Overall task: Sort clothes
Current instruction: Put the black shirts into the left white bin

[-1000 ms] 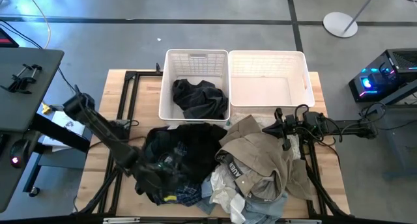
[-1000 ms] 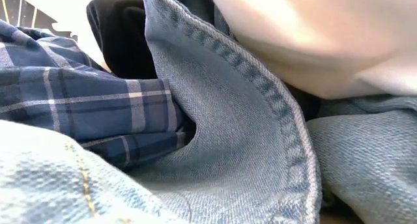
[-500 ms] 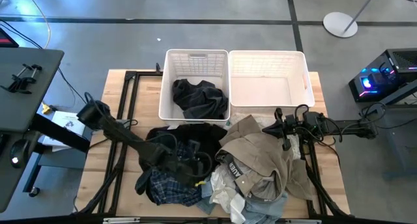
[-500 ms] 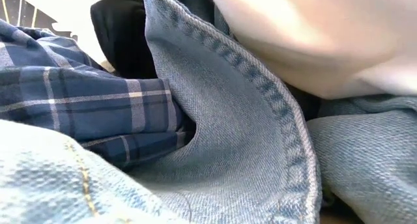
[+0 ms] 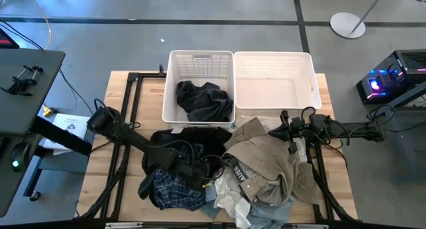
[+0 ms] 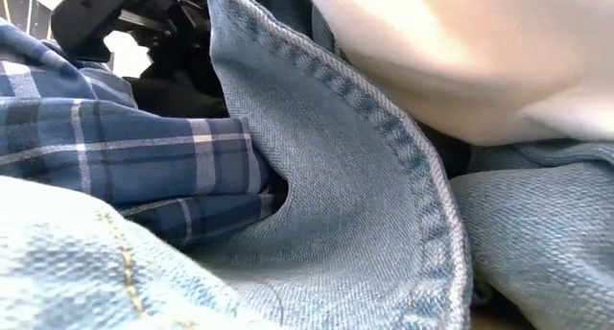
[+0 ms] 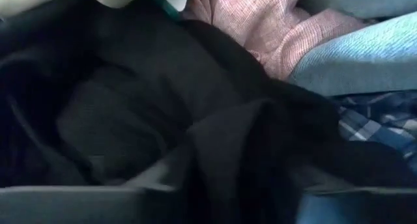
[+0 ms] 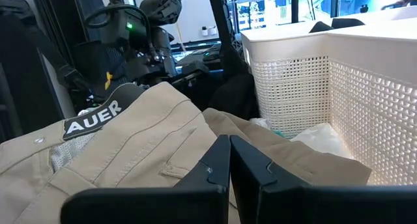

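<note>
— Now, count what lies before you.

— Two white baskets at the table's (image 5: 113, 82) far edge: the left basket (image 5: 174, 89) holds one crumpled black garment (image 5: 203, 101); the right basket (image 5: 309, 82) shows only a bare floor. On the table, one heap of clothes (image 5: 226, 172) lies just in front of both baskets: a black piece (image 5: 200, 139), a navy plaid piece (image 5: 170, 189), a khaki piece (image 5: 266, 152), pale denim (image 6: 365, 205), white cloth (image 5: 229, 199), and a pink knit (image 7: 260, 22).

— And your arms?

— My left arm reaches slantwise from the table's left edge; my left gripper (image 5: 193, 168) is sunk low in the heap's black folds, beside the plaid. Whether its fingers clasp cloth or stand released, I cannot tell. My right gripper (image 8: 229, 160) waits over the khaki piece, near the right basket, fingers pressed together on nothing.
</note>
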You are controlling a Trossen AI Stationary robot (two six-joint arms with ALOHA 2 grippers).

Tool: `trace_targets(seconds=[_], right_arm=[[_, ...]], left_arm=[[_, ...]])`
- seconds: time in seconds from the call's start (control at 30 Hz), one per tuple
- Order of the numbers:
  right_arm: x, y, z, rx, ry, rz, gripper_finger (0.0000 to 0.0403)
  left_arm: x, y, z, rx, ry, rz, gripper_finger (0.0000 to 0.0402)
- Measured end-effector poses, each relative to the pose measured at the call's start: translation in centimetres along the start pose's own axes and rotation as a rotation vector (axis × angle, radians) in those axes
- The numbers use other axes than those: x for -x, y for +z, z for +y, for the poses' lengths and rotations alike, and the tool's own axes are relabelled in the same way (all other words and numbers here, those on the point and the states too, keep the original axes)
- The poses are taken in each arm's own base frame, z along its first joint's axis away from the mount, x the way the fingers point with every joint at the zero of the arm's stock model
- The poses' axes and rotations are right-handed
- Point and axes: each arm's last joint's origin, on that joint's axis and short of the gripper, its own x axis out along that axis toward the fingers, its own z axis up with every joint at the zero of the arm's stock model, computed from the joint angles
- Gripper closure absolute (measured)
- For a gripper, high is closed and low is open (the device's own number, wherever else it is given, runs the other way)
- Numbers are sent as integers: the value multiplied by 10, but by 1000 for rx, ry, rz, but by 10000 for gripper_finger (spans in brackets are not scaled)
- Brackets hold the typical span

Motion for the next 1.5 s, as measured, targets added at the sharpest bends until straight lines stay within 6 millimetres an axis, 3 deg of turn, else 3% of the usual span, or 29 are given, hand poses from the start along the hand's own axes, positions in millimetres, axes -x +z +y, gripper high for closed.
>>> trace_targets(seconds=[0.1, 0.2, 0.43, 0.53, 0.67, 1.07, 1.5], right_arm=[[0, 0, 0, 0, 0, 0, 402], [0, 0, 0, 0, 0, 0, 402], [0, 0, 0, 0, 0, -1, 402], [0, 0, 0, 0, 0, 0, 402], [0, 0, 0, 0, 1, 0, 402], [0, 0, 0, 0, 0, -1, 402], [0, 0, 0, 0, 0, 0, 402]], left_arm=[[12, 4, 5, 1, 1, 13, 383], [39, 18, 12, -7, 18, 8, 380], [145, 64, 35, -11, 159, -203, 396], [184, 72, 46, -8, 229, -289, 396], [222, 77, 59, -7, 305, -379, 396], [278, 88, 88, -72, 570, -464, 398], [338, 115, 142, -112, 942, -493, 397]])
